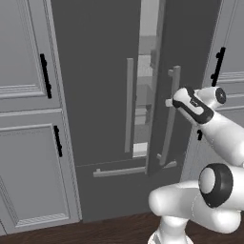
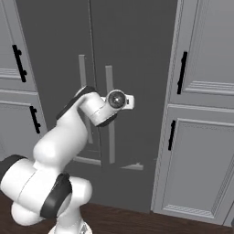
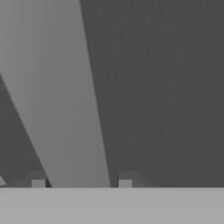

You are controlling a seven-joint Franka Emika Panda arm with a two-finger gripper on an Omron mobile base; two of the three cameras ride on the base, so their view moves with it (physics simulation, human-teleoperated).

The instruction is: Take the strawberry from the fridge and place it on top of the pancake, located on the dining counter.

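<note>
Item: fridge (image 1: 102,95), tall dark grey unit set between light grey panelled cabinets (image 1: 28,119). I see its right door (image 1: 190,57) swung slightly ajar; through the gap in the left base view I make out pale interior (image 1: 143,90) and shelf edges. I cannot pick out a strawberry in that narrow gap.

Item: bar handle (image 1: 170,114) of the right door, long, upright, light grey. In the hand view it runs as a pale band (image 3: 61,100) from upper left down between the two fingertips (image 3: 38,183).

Item: tool (image 3: 82,183). I see it at the handle, at mid height of the door, one tip on each side of the bar. The jaws stand narrow around the bar; I cannot tell whether the pads press on it.

Item: bottom drawer (image 1: 114,190) with a horizontal bar handle (image 1: 119,170), closed.

Item: dark wood floor (image 1: 95,231) below the units.
</note>
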